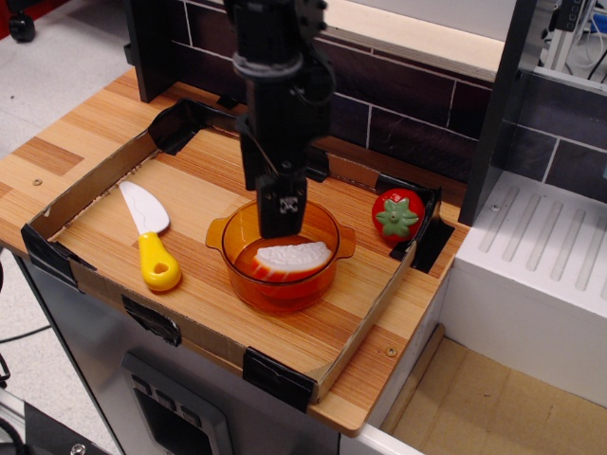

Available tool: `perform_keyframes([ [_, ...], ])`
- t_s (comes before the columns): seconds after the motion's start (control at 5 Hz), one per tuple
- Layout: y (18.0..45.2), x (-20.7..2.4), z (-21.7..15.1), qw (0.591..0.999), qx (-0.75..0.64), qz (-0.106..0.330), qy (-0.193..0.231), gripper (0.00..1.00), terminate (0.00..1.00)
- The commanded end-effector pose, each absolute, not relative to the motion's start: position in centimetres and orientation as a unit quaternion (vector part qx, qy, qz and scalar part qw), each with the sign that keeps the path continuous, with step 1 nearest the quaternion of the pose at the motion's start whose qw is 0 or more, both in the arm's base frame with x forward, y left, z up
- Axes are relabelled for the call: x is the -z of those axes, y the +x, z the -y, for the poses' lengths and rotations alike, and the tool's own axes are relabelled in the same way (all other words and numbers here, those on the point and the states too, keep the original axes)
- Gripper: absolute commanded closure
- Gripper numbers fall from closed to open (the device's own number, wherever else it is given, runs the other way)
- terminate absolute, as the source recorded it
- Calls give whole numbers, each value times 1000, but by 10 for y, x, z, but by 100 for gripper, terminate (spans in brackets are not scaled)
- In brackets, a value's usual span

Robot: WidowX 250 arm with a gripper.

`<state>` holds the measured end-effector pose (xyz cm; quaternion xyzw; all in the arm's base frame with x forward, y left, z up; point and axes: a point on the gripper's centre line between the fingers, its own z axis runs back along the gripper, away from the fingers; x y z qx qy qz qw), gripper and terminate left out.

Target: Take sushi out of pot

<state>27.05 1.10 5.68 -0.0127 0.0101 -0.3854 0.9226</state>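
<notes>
The amber transparent pot stands in the middle of the cardboard-edged tray. The sushi lies inside it, white ridged rice side up with an orange-red edge below. My black gripper hangs straight down over the pot, its tip just above the back part of the pot's opening and just behind the sushi. From this angle the fingers look like one narrow black block, so I cannot tell whether they are open or shut. It holds nothing that I can see.
A toy knife with white blade and yellow handle lies left of the pot. A red strawberry-like toy with green top sits at the tray's back right corner. The low cardboard wall rims the tray. A dark tiled wall stands behind.
</notes>
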Motion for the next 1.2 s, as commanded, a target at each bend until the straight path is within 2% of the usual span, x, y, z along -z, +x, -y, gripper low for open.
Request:
perform_keyframes([
  [0.0, 267, -54, -11, 922, 386, -2, 0, 0, 0],
  [0.2, 265, -46, -8, 923, 385, -14, 2, 0, 0],
  [1.0, 267, -21, -5, 927, 375, -12, 23, 0, 0],
])
